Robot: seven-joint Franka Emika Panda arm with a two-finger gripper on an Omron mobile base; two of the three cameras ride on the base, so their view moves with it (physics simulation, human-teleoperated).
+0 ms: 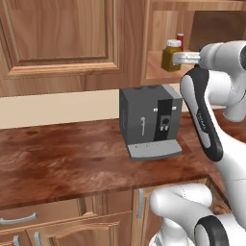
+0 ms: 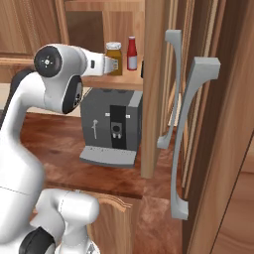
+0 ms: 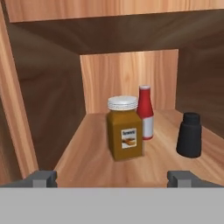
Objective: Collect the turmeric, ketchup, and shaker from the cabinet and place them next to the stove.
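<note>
The cabinet [image 3: 94, 164] stands open, and on its wooden shelf are three things. The turmeric [image 3: 125, 131], an amber jar with a white lid, is nearest and in the middle. Just behind it to the right stands the slim red ketchup [image 3: 145, 111]. The dark shaker [image 3: 189, 135] stands apart at the right. My gripper [image 3: 113, 178] is open at the shelf's front edge, short of the jar, with nothing between its fingers. From the base I see the gripper [image 1: 181, 58] right before the turmeric [image 1: 171, 55], with the ketchup [image 1: 180, 38] behind. The stove is out of view.
A grey coffee machine [image 1: 151, 120] sits on the brown counter [image 1: 62, 158] right under the open cabinet and my arm. The open cabinet door [image 2: 151, 99] stands edge-on to the right, with long grey handles [image 2: 191, 134] beside it.
</note>
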